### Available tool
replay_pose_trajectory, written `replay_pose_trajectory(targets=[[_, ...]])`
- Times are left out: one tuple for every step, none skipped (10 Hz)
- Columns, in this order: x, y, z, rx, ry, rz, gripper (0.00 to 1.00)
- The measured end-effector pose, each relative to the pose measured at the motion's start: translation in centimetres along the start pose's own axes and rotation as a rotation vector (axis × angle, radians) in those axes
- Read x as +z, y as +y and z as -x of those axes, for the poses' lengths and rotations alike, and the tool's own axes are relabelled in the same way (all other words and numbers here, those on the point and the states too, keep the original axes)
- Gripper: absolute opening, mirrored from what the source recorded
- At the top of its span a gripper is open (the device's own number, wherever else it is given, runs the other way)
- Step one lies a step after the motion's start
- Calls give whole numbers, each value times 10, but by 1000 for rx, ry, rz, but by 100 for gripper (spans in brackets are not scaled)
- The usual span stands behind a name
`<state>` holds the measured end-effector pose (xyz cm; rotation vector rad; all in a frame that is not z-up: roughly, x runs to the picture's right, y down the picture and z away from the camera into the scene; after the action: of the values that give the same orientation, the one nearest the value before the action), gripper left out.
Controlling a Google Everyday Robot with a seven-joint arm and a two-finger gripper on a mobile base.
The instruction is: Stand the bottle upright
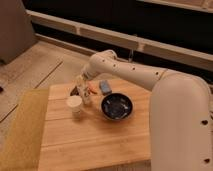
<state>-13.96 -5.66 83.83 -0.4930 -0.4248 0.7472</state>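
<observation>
Wooden table, centre frame: gripper is positioned at the pale bottle, which appears near upright just beside a white cup. Grip state cannot be told. Righting is judged under way; steadying, then release, is needed.

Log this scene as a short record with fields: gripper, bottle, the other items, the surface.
gripper: low over the table's far left part, at the top of the bottle
bottle: pale, looks close to upright
white cup: upright, just near-left of the bottle
bowl: dark, right of the cup
blue item: behind the bowl
orange item: small, beside the bottle; kind unclear
table: wooden planks
</observation>
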Motion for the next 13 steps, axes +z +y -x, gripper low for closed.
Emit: replay_pose_trajectory(targets=[[0, 0, 1, 1, 2, 7, 24], [-1, -1, 2, 2, 1, 11, 32], [-3, -2, 3, 6, 1, 16, 44], [-4, -3, 3, 8, 1, 20, 46], [-5, -3, 1, 13, 0, 22, 46], [-6, -4, -1, 19, 1, 24, 46], [-7, -5, -1, 22, -2, 25, 46], [-7, -5, -1, 21, -5, 27, 46], [-9, -6, 1, 19, -11, 28, 46], [-9, -6, 2, 18, -14, 30, 46], [-9, -6, 2, 20, -16, 32, 46], [-8, -6, 1, 22, -17, 35, 46], [-9, -6, 0, 27, -21, 37, 46]])
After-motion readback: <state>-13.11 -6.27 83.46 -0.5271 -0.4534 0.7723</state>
